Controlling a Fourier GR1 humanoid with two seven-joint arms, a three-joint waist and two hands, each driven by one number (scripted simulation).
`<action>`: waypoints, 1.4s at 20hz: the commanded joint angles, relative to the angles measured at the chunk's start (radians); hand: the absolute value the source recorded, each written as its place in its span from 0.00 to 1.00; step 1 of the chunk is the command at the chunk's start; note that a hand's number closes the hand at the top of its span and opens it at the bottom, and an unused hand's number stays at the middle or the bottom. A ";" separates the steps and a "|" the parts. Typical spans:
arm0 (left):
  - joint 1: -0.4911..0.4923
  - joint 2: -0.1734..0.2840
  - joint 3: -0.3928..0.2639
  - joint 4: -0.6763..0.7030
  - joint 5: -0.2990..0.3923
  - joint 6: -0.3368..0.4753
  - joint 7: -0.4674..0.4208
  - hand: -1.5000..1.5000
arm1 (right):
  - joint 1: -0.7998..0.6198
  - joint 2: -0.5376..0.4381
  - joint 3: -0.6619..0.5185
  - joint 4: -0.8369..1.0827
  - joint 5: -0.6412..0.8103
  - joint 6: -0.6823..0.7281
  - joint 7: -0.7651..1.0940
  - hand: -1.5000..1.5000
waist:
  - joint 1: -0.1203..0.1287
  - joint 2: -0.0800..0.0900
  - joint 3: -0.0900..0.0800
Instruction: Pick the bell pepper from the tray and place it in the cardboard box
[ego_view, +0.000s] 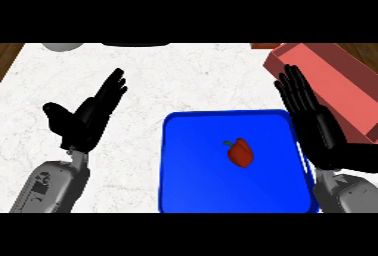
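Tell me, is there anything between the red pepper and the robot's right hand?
No, just bare blue tray. In the head view, the bell pepper lies alone on it, and the open right hand stands by the tray's right rim.

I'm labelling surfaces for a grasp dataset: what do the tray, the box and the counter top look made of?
Tray: probably plastic, an even saturated blue with a smooth raised rim. Box: matte salmon-pink with flat walls and sharp edges, could be cardboard. Counter top: white with faint grey veining, like marble or stone.
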 joint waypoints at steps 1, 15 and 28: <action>0.083 -0.006 0.018 0.024 -0.008 -0.007 -0.057 0.50 | -0.018 -0.015 0.015 0.047 -0.006 0.094 0.009 0.00 | 0.017 -0.032 0.013; 0.285 0.106 0.226 -0.063 0.145 -0.067 -0.025 0.50 | -0.009 -0.204 -0.060 0.232 0.168 0.456 -0.684 0.00 | 0.027 -0.035 0.014; 0.248 0.091 0.224 -0.048 0.135 -0.046 0.018 0.50 | -0.170 -0.443 0.215 -0.006 0.709 0.472 -0.160 0.00 | 0.009 -0.039 0.010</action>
